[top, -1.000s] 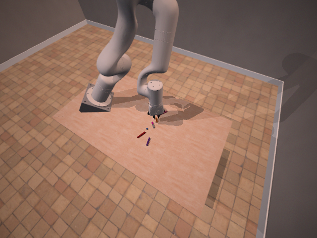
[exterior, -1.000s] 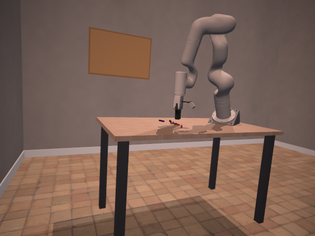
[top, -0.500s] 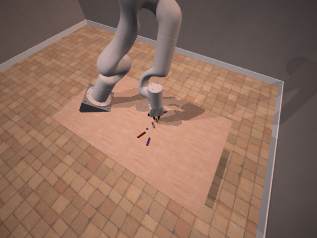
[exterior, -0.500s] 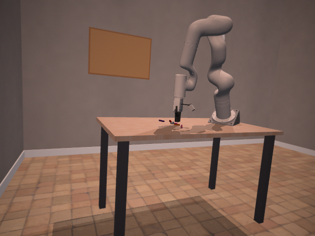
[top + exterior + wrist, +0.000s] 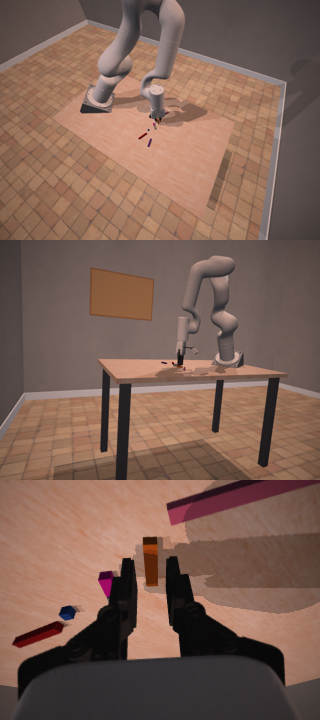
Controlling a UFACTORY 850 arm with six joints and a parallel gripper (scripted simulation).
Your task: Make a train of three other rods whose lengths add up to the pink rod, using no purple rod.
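An arm [image 5: 168,46] [image 5: 195,286] leans over a table [image 5: 180,160] [image 5: 129,370], its gripper [image 5: 157,120] [image 5: 180,364] [image 5: 150,572] parted narrowly, holding nothing, apparently to straddle the orange rod [image 5: 158,121] [image 5: 179,366] [image 5: 151,565] between its fingertips. The pink rod [image 5: 166,112] [image 5: 184,368] [image 5: 235,501] lies apart, likely as the measure. Magenta [image 5: 154,124] [image 5: 105,582] and grey [image 5: 155,127] appear to touch, perhaps two-thirds of a train awaiting orange.
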